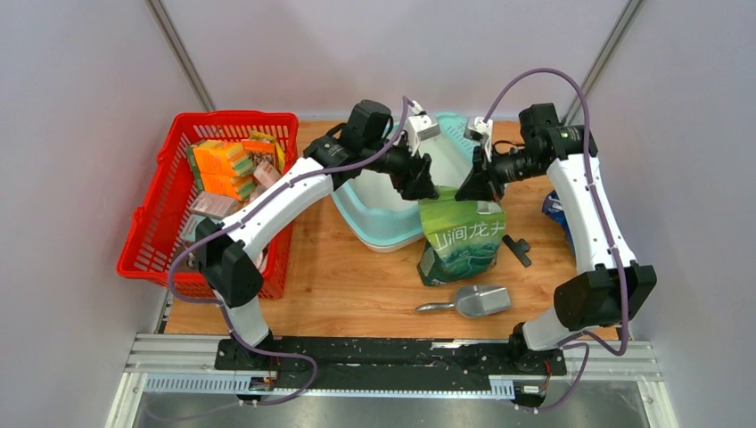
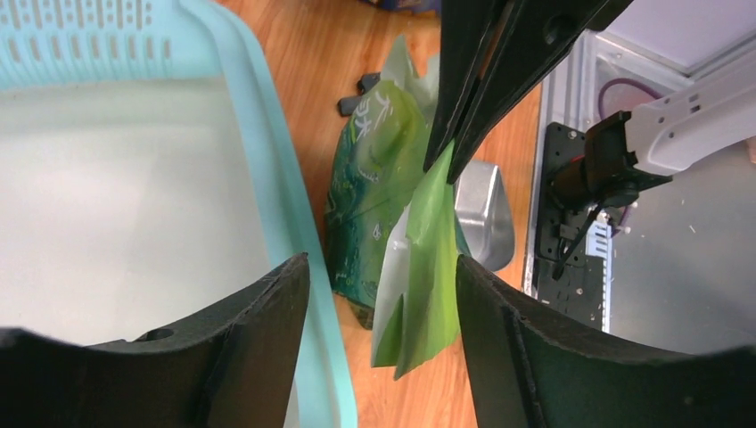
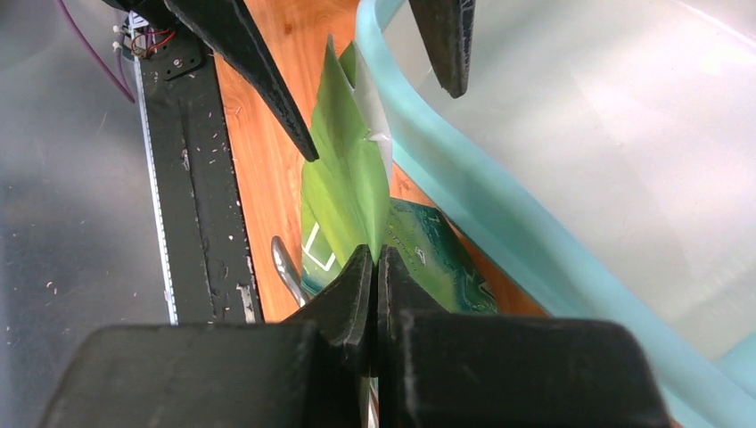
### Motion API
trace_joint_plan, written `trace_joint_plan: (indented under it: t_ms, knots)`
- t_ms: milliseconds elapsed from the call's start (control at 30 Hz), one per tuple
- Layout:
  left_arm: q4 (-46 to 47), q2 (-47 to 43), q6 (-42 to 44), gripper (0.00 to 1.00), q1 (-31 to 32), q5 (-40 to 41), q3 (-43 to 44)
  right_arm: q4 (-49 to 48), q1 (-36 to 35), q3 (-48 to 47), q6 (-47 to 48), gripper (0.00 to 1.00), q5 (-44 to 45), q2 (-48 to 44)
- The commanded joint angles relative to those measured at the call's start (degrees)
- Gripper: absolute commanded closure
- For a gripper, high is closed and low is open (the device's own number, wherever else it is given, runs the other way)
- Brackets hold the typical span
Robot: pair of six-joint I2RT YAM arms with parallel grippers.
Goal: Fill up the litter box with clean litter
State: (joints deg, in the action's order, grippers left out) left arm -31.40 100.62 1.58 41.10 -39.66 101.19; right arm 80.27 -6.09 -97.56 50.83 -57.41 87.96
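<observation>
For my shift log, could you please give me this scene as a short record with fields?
right gripper: shut on top edge of the green bag
left gripper: open, jaws astride the same edge
green bag: standing beside the litter box
litter box: visible inside is bare
scoop: lying in front of the bag
red basket: left of the box, holding packs
</observation>
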Motion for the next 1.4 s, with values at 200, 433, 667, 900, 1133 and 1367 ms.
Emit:
trace_joint_plan:
  t_ms: [200,433,667,900,1133,1367]
  knots:
    - [0.65,3.0,-0.8,0.31,1.44,-7.36,4.45,-0.72,0.02,5.88,-9.16,1.0,-1.4,-10.18]
    - [-4.11,4.5,4.29,0.31,2.75,-11.4,6.22,-6.0,0.11,9.14,-13.82,1.0,1.86,-12.73]
    - [-8.58,5.54,10.09,0.35,3.81,-13.26,6.74,-10.74,0.11,8.53,-19.44,1.0,4.75,-12.03]
    - [-8.34,6.52,10.55,0.79,4.07,-11.32,6.83,-12.5,0.11,7.21,-24.71,0.94,9.23,-10.97]
    - [-5.34,1.25,11.42,1.0,4.25,-9.74,2.44,-17.59,4.76,4.13,-38.94,0.3,24.42,-15.36]
    - [-0.26,-3.23,10.11,1.0,4.69,-7.45,-1.16,-12.17,5.56,5.01,-38.36,0.23,37.03,-15.19]
